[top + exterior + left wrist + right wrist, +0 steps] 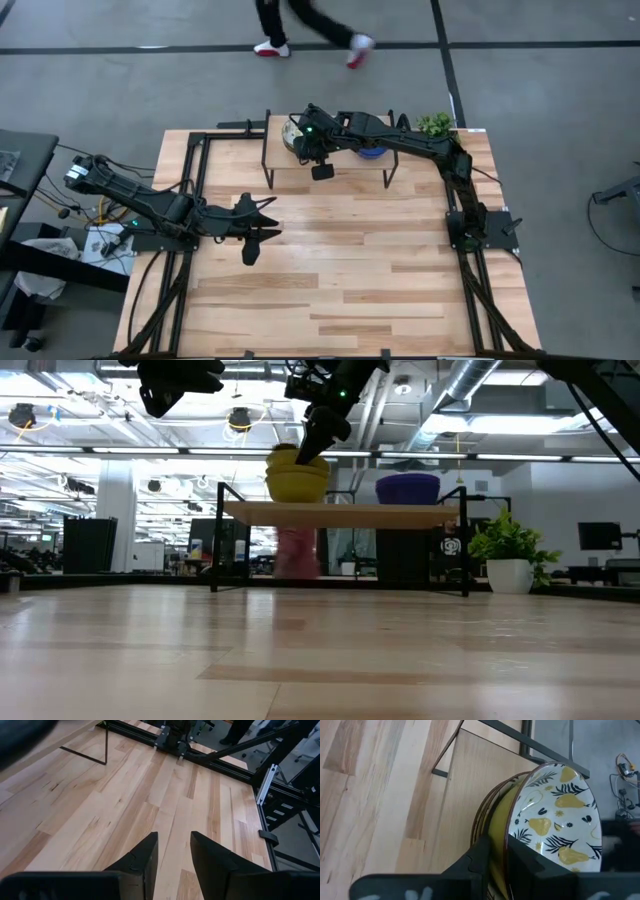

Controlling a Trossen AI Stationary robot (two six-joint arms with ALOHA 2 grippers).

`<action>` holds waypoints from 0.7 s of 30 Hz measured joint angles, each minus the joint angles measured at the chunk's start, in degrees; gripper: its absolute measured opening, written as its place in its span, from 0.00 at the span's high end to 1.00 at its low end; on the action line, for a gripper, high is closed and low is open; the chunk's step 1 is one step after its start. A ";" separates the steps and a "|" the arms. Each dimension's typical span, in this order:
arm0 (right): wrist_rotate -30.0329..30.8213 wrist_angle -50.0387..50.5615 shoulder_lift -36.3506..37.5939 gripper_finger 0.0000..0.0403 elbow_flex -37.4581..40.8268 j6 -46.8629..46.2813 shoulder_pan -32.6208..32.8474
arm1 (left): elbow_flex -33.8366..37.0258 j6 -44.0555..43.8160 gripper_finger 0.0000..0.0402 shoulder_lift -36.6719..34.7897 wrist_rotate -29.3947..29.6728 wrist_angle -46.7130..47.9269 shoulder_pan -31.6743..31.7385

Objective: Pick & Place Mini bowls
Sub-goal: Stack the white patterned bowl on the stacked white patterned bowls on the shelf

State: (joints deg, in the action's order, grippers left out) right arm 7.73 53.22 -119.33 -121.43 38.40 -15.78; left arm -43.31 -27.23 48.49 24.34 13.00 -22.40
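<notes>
A stack of mini bowls (297,482), yellow outside, stands on a raised wooden shelf (340,512) at the table's far side. Its top bowl (555,815) is white inside with yellow pears and dark leaves. My right gripper (506,845) is shut on it and shows above the stack in the low view (318,445). More to the right on the same shelf are blue mini bowls (408,488). My left gripper (262,222) hangs open over the table's left middle, holding nothing. My right gripper pinches the top bowl's rim (512,827), one finger inside the bowl and one on its yellow outer wall. The fingers come slanting down from the table's right side. The bowl sits tipped on the stack beneath it; I cannot tell if it is lifted clear.
A small green potted plant (435,124) stands at the far right corner beside the shelf. The shelf rests on thin black legs (270,180). Bare wooden tabletop (340,270) stretches between both arms and the near edge. A person's legs (300,30) pass beyond the far edge.
</notes>
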 joint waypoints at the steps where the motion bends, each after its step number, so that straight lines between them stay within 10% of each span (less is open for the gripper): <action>1: 0.32 -0.07 0.00 0.89 0.00 -0.28 -0.01 | 0.00 -0.01 0.72 0.00 0.02 0.01 -0.01; 21: 3.17 -1.15 -0.02 0.72 0.00 -0.67 0.90 | 0.00 -0.06 0.72 0.00 -0.39 0.02 -0.02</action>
State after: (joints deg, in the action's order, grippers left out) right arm 10.90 52.07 -119.35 -121.43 37.73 -14.88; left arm -43.31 -27.29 48.49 23.94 13.02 -22.41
